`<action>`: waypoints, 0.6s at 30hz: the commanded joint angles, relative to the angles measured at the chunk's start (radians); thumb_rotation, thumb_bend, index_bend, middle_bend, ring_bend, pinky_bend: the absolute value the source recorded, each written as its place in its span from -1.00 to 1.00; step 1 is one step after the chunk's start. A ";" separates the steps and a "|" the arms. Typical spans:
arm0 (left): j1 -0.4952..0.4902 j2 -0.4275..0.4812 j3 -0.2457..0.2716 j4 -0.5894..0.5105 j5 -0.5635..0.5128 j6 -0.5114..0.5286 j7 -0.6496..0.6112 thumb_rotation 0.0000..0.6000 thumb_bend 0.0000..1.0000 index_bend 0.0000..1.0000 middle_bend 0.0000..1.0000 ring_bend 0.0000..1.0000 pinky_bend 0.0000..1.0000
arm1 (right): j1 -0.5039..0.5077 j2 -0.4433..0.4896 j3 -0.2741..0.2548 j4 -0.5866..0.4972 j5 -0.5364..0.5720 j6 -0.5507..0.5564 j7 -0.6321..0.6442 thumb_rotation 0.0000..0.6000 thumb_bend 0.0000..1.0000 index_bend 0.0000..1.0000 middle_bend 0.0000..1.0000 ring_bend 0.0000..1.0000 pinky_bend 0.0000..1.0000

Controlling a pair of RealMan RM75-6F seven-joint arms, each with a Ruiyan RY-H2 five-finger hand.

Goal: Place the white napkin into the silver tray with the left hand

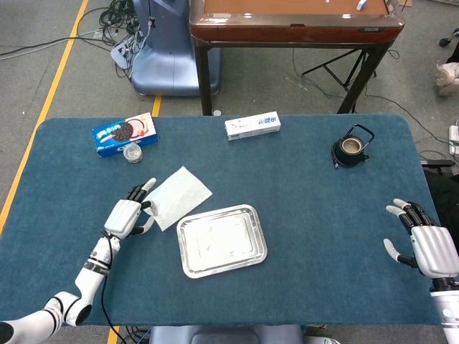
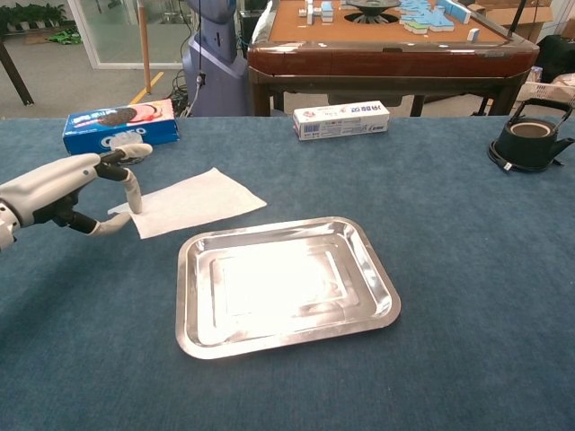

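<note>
From the head camera: left hand point(image 1: 129, 215) low over the table point(image 1: 301, 186), fingers partly spread and reaching onto the near-left edge of the napkin point(image 1: 178, 196); edge pinched and starting to lift. Napkin mostly flat, just ahead and to the right of that hand. Tray point(image 1: 221, 239) empty, further right and slightly nearer the robot, one corner close beside the napkin. Right hand point(image 1: 423, 244) far off to the right, fingers apart, holding nothing. Cookie box point(image 1: 125, 134) beyond the left hand, kettle point(image 1: 352, 147) well away.

From the chest camera: left hand point(image 2: 67, 193) at the napkin's point(image 2: 190, 200) left corner, thumb and one finger curved down around that edge, closed on it. Tray point(image 2: 286, 285) right of the hand, bare.

Probably best: keep the pinch firm, raise clear of the tray rim, carry right, release over the middle so no edge hangs out.
</note>
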 commanded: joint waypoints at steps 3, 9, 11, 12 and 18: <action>0.006 0.025 -0.006 -0.050 0.004 0.020 0.005 1.00 -0.11 0.09 -1.00 -1.00 -0.87 | 0.001 -0.001 0.000 0.000 0.000 -0.001 -0.002 1.00 -0.32 -0.55 -0.66 -0.78 -0.38; 0.009 0.075 -0.010 -0.175 0.020 0.048 0.018 1.00 -0.09 0.12 -1.00 -1.00 -0.87 | 0.001 -0.004 0.000 -0.001 0.000 -0.001 -0.009 1.00 -0.32 -0.55 -0.66 -0.78 -0.38; 0.011 0.094 -0.006 -0.224 0.031 0.059 0.028 1.00 -0.09 0.12 -1.00 -1.00 -0.87 | 0.001 -0.004 -0.001 -0.002 -0.001 -0.001 -0.008 1.00 -0.32 -0.55 -0.66 -0.78 -0.38; 0.012 0.101 -0.005 -0.245 0.036 0.064 0.033 1.00 -0.09 0.12 -1.00 -1.00 -0.87 | 0.001 -0.003 -0.001 -0.002 -0.001 -0.001 -0.008 1.00 -0.32 -0.55 -0.66 -0.78 -0.38; 0.021 0.157 -0.006 -0.417 0.028 0.060 0.014 1.00 -0.07 0.14 -1.00 -1.00 -0.87 | 0.000 -0.002 -0.002 -0.004 -0.005 0.003 -0.007 1.00 -0.32 -0.55 -0.66 -0.78 -0.38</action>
